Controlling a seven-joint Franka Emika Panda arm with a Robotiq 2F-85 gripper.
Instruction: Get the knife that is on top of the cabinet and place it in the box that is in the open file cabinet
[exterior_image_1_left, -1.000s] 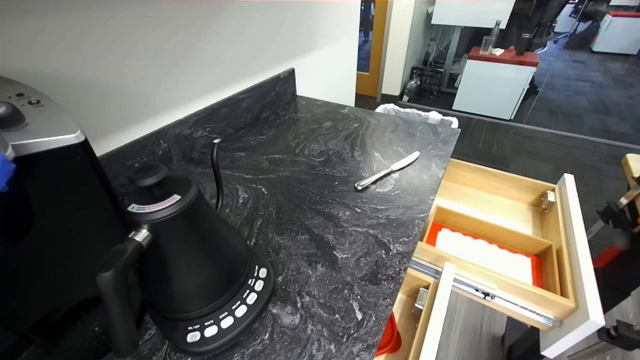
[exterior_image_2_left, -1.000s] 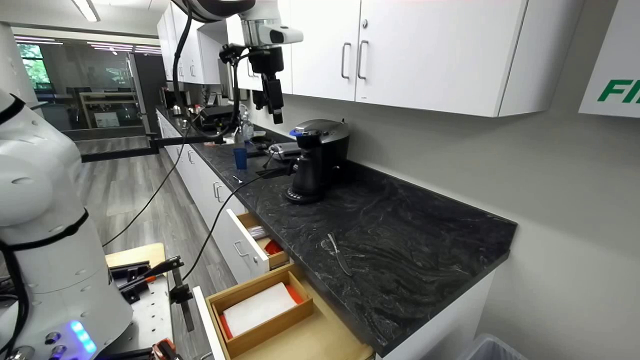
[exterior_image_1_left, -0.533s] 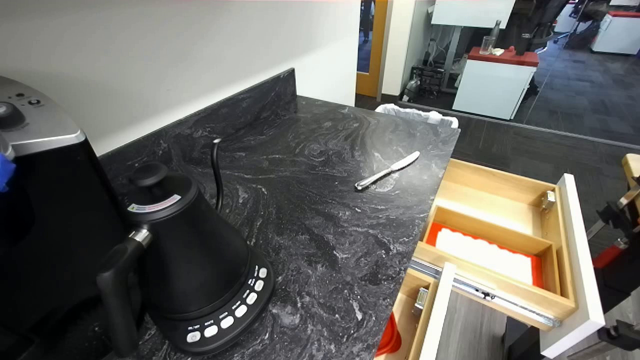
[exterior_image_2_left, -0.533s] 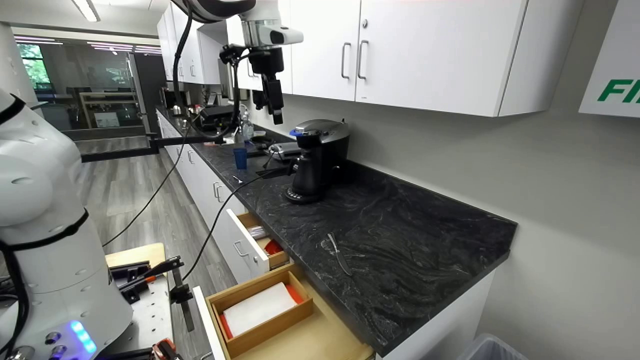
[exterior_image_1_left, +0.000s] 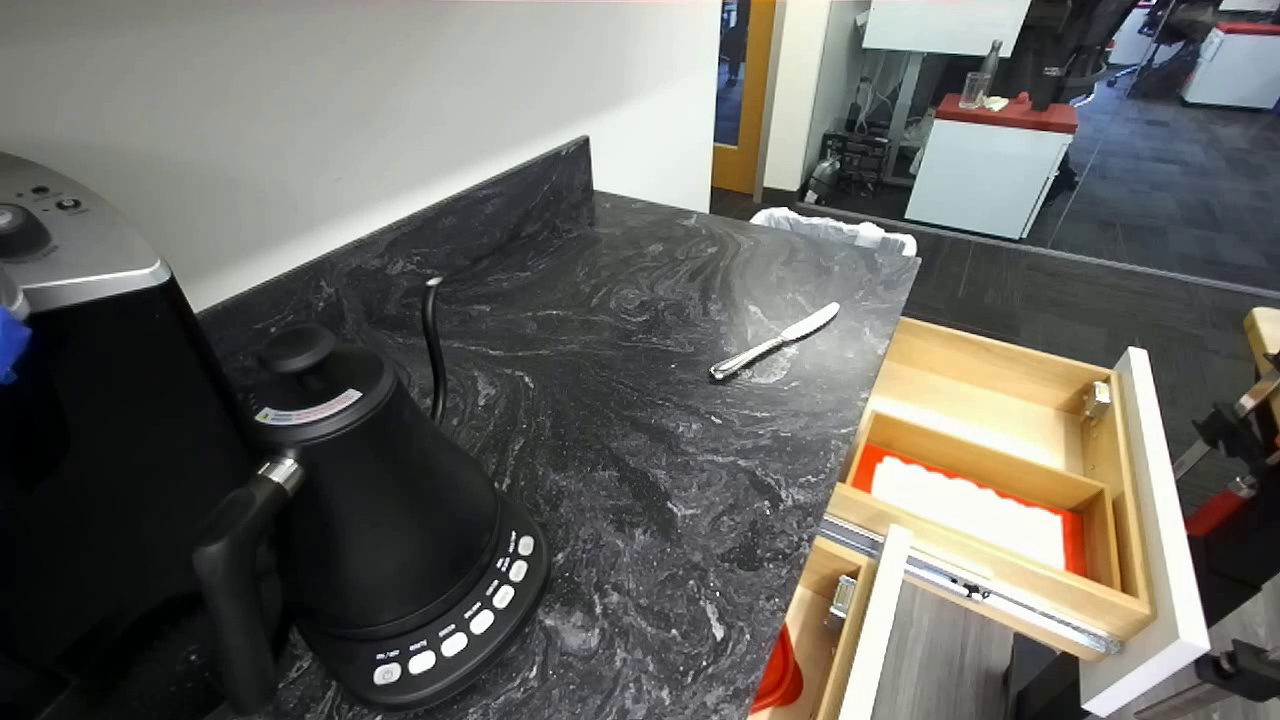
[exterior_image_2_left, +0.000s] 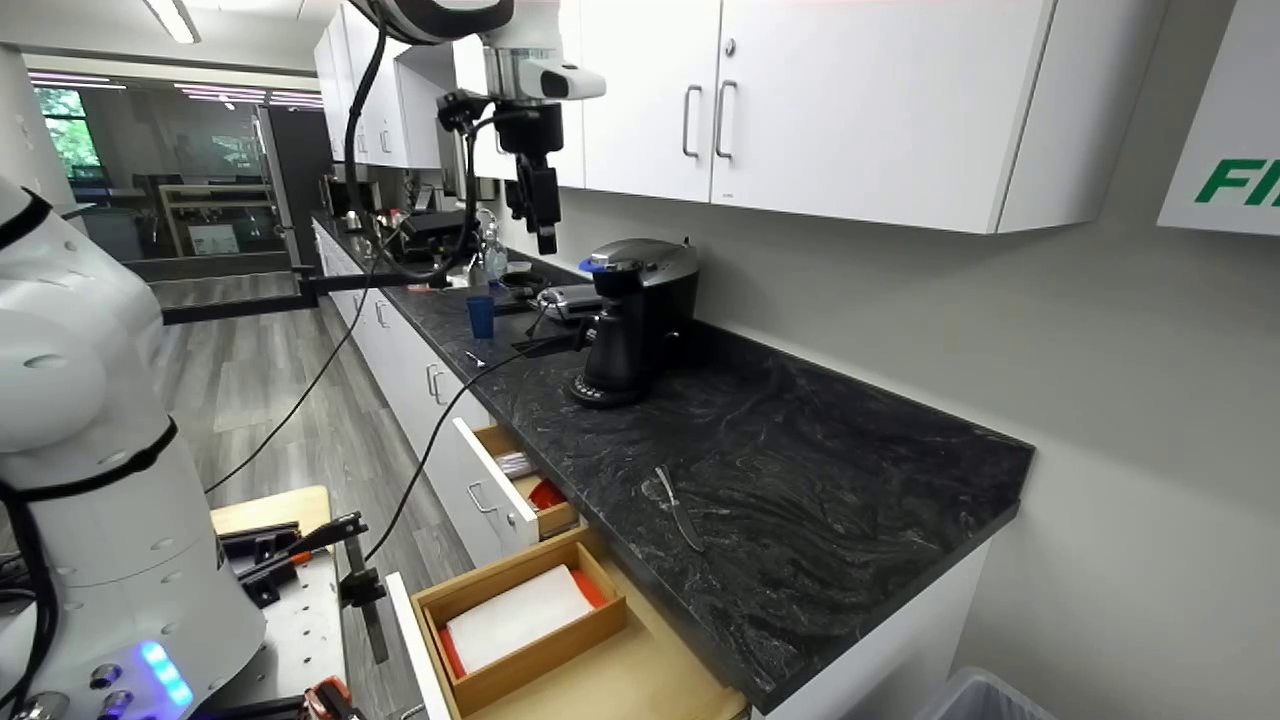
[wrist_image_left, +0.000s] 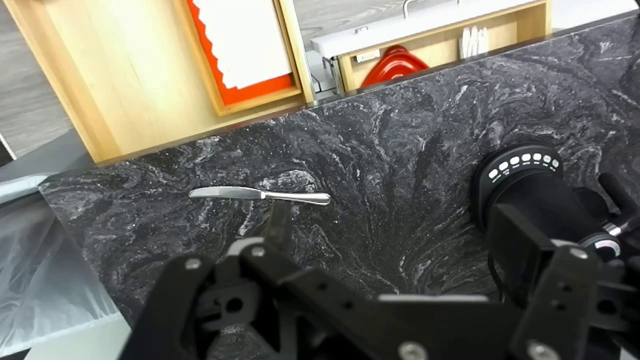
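Note:
The silver knife (exterior_image_1_left: 775, 342) lies flat on the black marbled top of the cabinet (exterior_image_1_left: 640, 470), near its edge. It also shows in an exterior view (exterior_image_2_left: 680, 510) and in the wrist view (wrist_image_left: 235, 192). The plywood box (exterior_image_2_left: 545, 650) sits in the open drawer of the white-fronted file cabinet (exterior_image_2_left: 418, 650). White and red sheets line the box. The box also shows in the wrist view (wrist_image_left: 262, 99). My gripper (exterior_image_2_left: 533, 222) is high above the counter, apart from the knife. In the wrist view the gripper (wrist_image_left: 395, 225) is open and empty, its left finger just below the knife handle.
A black kettle (exterior_image_1_left: 390, 500) stands on the counter beside a coffee machine (exterior_image_1_left: 100, 380). Upper cabinets (exterior_image_2_left: 860, 100) hang over the counter. A smaller open drawer (wrist_image_left: 445, 50) holds a red item and white utensils. A lined bin (exterior_image_1_left: 840, 228) stands past the counter's end.
My gripper has shifted slightly left and down in an exterior view during the last half second. The knife, the box and the drawers have not moved.

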